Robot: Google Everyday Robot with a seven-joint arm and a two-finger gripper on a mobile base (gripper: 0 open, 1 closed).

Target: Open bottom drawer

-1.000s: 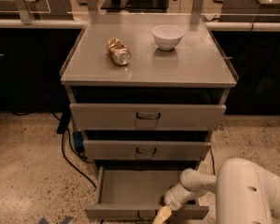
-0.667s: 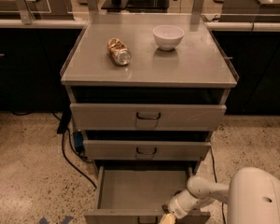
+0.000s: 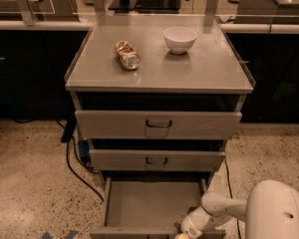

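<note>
The bottom drawer (image 3: 154,203) of the grey cabinet stands pulled far out, showing its plain grey tray inside. Its front edge runs along the bottom of the camera view and its handle is out of view. My gripper (image 3: 182,234) is at the drawer's front edge, right of centre, at the very bottom of the view, mostly cut off. My white arm (image 3: 224,208) reaches in from the lower right. The middle drawer (image 3: 157,160) and the top drawer (image 3: 158,124) are a little ajar, each with a dark loop handle.
On the cabinet top (image 3: 159,59) lie a crushed can (image 3: 127,55) and a white bowl (image 3: 180,39). A black cable (image 3: 77,171) runs over the speckled floor left of the cabinet. Dark counters stand behind and to both sides.
The bottom drawer has slid further out toward the camera. My gripper and arm have moved back with its front edge.
</note>
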